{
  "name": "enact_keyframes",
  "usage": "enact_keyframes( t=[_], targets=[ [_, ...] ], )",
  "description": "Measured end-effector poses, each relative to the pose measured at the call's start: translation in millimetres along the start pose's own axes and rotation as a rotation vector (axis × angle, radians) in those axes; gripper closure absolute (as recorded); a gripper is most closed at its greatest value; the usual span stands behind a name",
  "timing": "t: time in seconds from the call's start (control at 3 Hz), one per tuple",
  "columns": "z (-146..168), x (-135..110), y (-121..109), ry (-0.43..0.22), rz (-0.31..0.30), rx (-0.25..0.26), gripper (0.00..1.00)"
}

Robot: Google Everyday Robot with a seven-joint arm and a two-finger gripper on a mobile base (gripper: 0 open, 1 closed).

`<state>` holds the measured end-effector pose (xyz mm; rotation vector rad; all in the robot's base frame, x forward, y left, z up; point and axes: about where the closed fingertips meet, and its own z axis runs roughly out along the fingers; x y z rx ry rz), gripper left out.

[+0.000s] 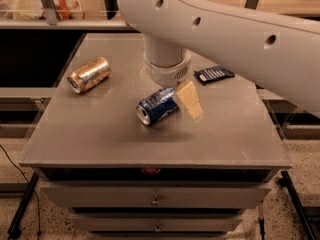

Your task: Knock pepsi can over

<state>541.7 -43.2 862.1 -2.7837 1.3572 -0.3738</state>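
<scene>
The pepsi can [156, 106], dark blue with a silver top, lies on its side near the middle of the grey table [100, 139], its top facing the front left. My gripper [184, 103] hangs from the big white arm and is wide open above the can's rear end. Part of the gripper is hidden behind the can and the wrist.
A gold can [89, 74] lies on its side at the table's left rear. A small flat dark wrapper [214, 74] lies at the right rear. Drawers [156, 200] sit under the table top. Shelving runs behind the table.
</scene>
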Motion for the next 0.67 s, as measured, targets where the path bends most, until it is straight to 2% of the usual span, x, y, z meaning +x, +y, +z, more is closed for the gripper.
enact_keyframes(
  t=[0.67],
  targets=[
    [1.8,-1.0,-0.2,-0.014,0.012,-0.012,0.0]
  ],
)
